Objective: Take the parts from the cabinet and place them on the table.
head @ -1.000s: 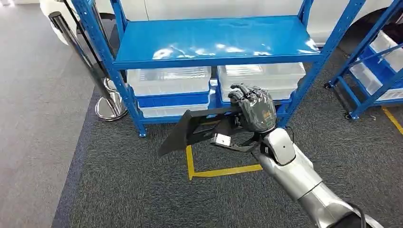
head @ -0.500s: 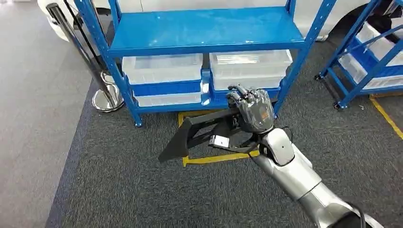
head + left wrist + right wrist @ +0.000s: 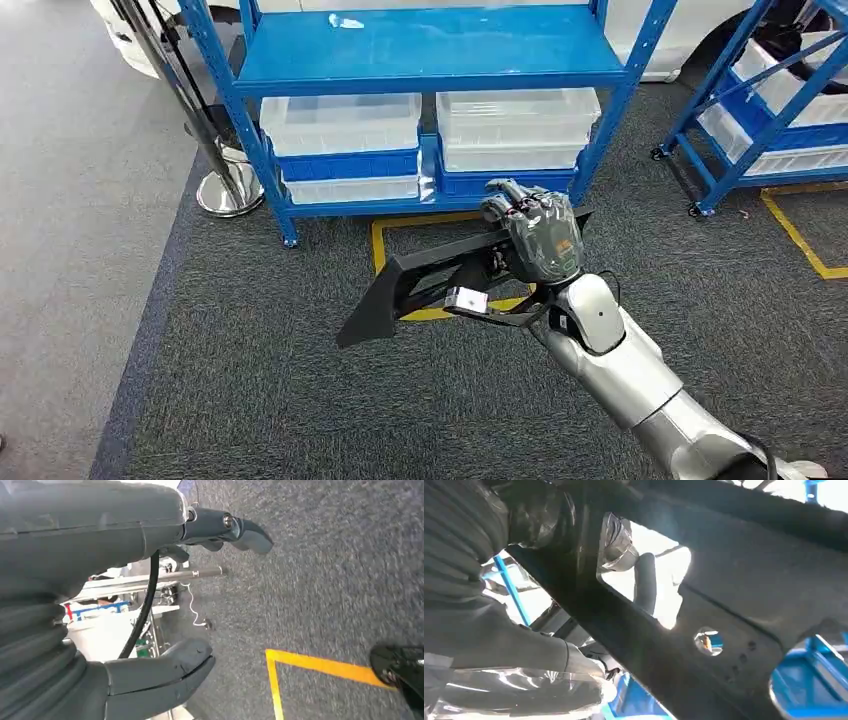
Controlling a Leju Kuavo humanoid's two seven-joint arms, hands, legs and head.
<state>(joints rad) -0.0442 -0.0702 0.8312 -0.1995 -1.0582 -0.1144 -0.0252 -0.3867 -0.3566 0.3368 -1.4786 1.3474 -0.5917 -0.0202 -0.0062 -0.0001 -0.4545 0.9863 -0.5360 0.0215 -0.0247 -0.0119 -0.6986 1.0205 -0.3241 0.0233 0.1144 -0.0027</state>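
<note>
**Part in hand, robot backing off from the cabinet**

The right hand [image 3: 535, 240] is clamped on the black part [image 3: 420, 285], its dark fingers wrapped over the upper bar at the part's right end, with the long wedge-shaped body reaching out to the robot's left and hanging tilted above the carpet [image 3: 250, 400]. In the right wrist view the fingers [image 3: 644, 582] are seen curling through an opening in the part's frame [image 3: 724, 595], so the grip looks firm. The left hand [image 3: 150, 605] hangs over the grey carpet with thumb and fingers apart and nothing between them.

Compared with a second ago, the whole head view has shifted: the blue cabinet [image 3: 430, 60] sits higher and farther off, its clear bins [image 3: 345, 125] are now just above the hand, and more of the yellow floor tape [image 3: 400, 240] shows under the part. That is the camera moving (the robot stepping back), not the shelf. The hand and part keep the same pose against the arm.

In my judgement the pick is done and the carry has begun; what remains is to turn toward the table and set the part down.
</note>
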